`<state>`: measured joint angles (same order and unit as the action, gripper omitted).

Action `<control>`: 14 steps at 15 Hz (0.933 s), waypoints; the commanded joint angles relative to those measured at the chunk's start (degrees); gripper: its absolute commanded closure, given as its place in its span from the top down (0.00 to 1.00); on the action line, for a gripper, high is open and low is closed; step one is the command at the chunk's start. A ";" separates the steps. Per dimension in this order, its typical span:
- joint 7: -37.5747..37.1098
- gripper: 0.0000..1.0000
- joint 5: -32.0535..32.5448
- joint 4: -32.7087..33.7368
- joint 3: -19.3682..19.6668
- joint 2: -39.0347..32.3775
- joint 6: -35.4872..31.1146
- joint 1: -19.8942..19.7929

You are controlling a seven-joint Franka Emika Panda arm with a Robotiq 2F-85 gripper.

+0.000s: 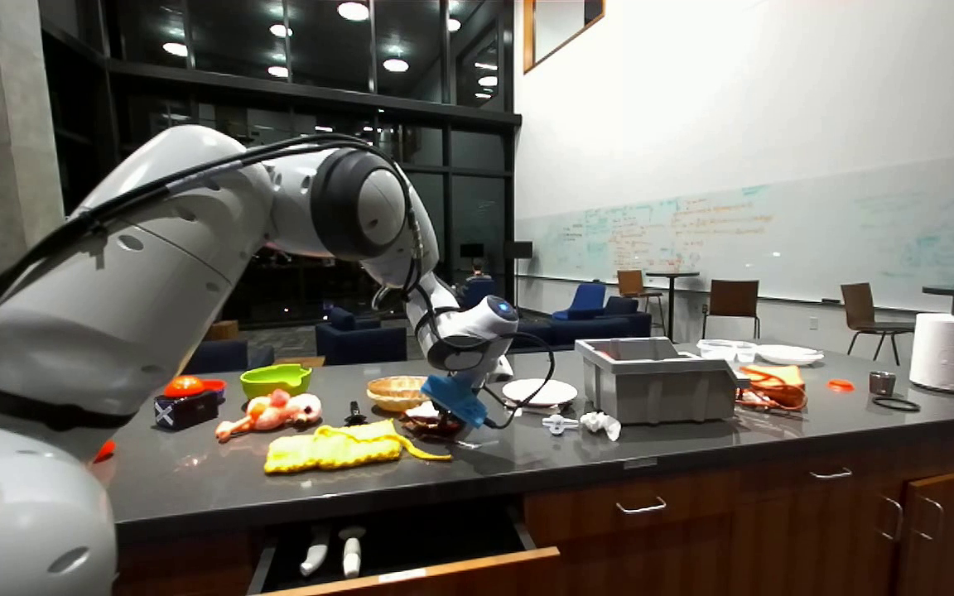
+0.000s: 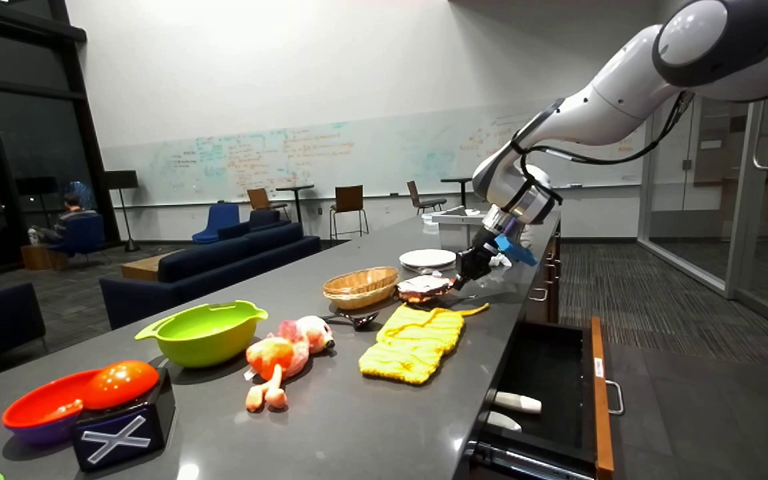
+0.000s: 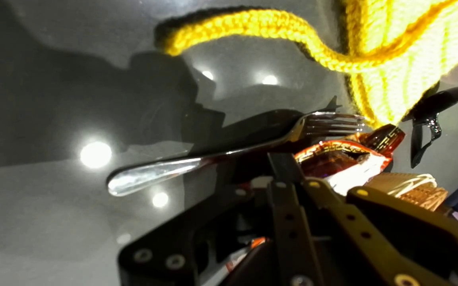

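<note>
A crinkled red-and-white foil packet [image 2: 422, 288] is seen on the dark glossy countertop [image 2: 291, 440], at the tip of the black two-fingered gripper [image 2: 462, 280]; whether it is clasped by the fingers [image 3: 284, 165] cannot be told. Just beside it, a silver metal fork [image 3: 185, 167] is seen. The packet is judged light, pliable and slippery, best pinched along its raised edge. Two white-handled utensils [image 2: 517, 403] are held in the pulled-out wooden drawer [image 2: 601, 413]; the contents of the grey plastic bin [image 1: 659, 389] are hidden.

Dark windows [image 1: 320, 50] stand beside a white wall [image 1: 758, 99].
</note>
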<state>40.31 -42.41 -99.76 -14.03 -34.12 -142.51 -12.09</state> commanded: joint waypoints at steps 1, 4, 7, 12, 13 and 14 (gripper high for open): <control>1.84 0.00 -1.26 -3.58 0.48 3.71 0.14 -0.52; 3.42 0.00 -2.00 -6.25 0.75 6.14 -0.21 -1.28; 6.00 0.00 -4.74 -9.00 1.17 8.74 -0.84 -2.14; 13.36 0.00 -13.20 -12.22 2.98 12.03 -1.06 -2.25; 14.48 0.00 -14.89 -12.78 3.62 12.71 -0.98 -1.93; 16.20 0.00 -17.04 -12.82 4.05 12.81 -0.77 -1.82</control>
<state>52.16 -54.29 -109.40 -11.23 -24.77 -142.96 -14.20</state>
